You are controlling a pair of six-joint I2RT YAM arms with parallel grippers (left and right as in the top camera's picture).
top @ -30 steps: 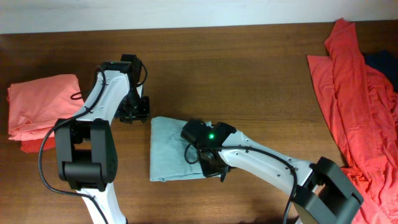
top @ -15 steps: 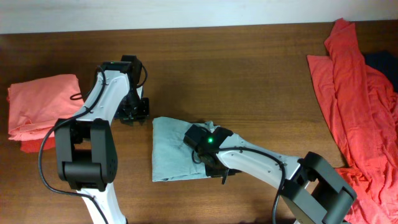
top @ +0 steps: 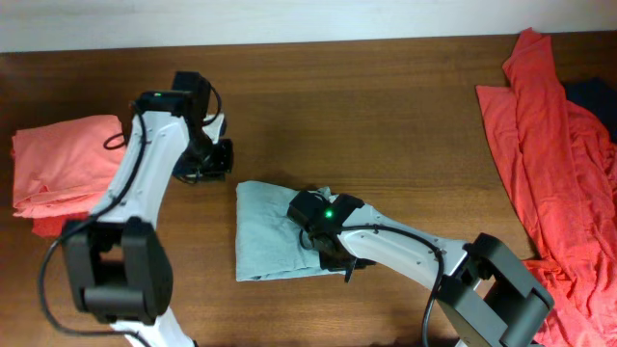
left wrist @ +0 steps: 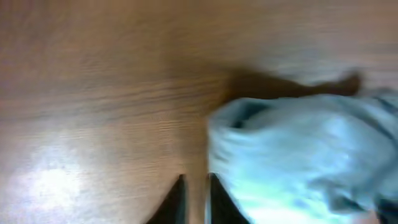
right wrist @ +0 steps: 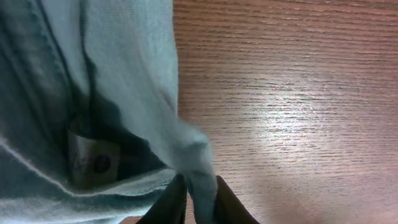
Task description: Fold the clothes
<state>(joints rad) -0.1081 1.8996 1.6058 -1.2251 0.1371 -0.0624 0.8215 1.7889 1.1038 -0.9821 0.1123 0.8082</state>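
The pale grey-blue T-shirt (top: pixel 265 231) lies folded into a narrow rectangle at the table's middle. My right gripper (top: pixel 330 253) is over its right edge. In the right wrist view the gripper (right wrist: pixel 199 198) is slightly open around a bunched fold of the shirt (right wrist: pixel 112 74), which lies between both fingers, with the neck label (right wrist: pixel 93 163) showing to the left. My left gripper (top: pixel 220 162) is above the bare wood just up and left of the shirt's far corner. In the blurred left wrist view the gripper (left wrist: pixel 196 199) has its fingers nearly together with only wood between them, and the shirt (left wrist: pixel 298 155) lies to the right.
A folded salmon-pink garment (top: pixel 63 169) lies at the left edge. A loose heap of red clothes (top: pixel 549 164) covers the right side, with a dark blue item (top: pixel 593 96) behind it. The wooden table (top: pixel 386 116) ends at a pale wall along the back.
My left arm has lifted and swung slightly back and left, away from the shirt's corner. My right gripper has shifted a little right with the fabric, and the shirt moved slightly with it.
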